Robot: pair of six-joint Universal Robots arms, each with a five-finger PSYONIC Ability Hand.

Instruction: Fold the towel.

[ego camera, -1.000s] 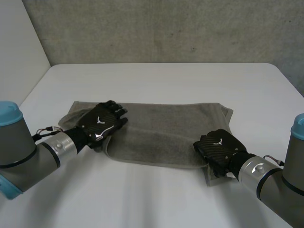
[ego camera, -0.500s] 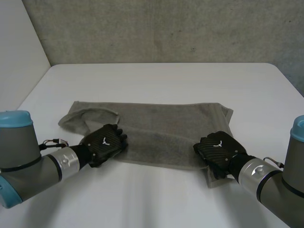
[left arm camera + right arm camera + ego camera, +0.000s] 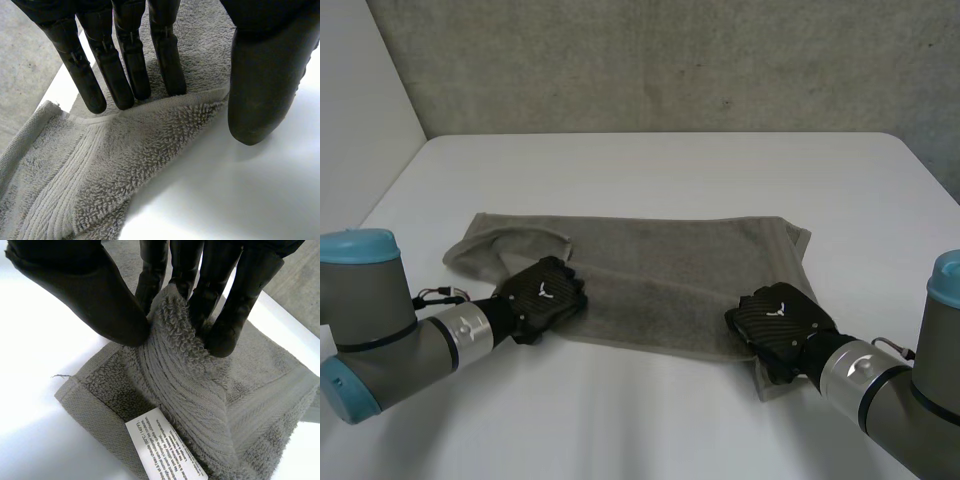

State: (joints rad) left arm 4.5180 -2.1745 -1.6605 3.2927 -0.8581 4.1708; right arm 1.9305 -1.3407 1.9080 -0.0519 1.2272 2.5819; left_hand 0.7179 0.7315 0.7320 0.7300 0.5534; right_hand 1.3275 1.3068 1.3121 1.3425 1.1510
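The grey towel [image 3: 680, 270] lies spread flat across the middle of the white counter [image 3: 670, 170], its long side running from one arm to the other. Its near edge is doubled over itself in a loose fold, and its near left corner is turned back over the cloth. At the towel's near right corner the right hand [image 3: 778, 322] is clamped on the cloth. In the right wrist view a raised ridge of terry is squeezed between its thumb [image 3: 85, 295] and the tips of its fingers. A white printed label [image 3: 165, 450] lies on the towel just beyond that pinch, close to the corner. At the near left part of the towel the left hand [image 3: 542, 297] rests on the folded edge. In the left wrist view its fingers [image 3: 125, 65] are straight, with their tips down on the cloth along the fold. Its thumb stands apart from them over bare counter just beside the towel's edge, so this hand grips nothing. A rough grey wall [image 3: 670, 60] rises behind the counter.
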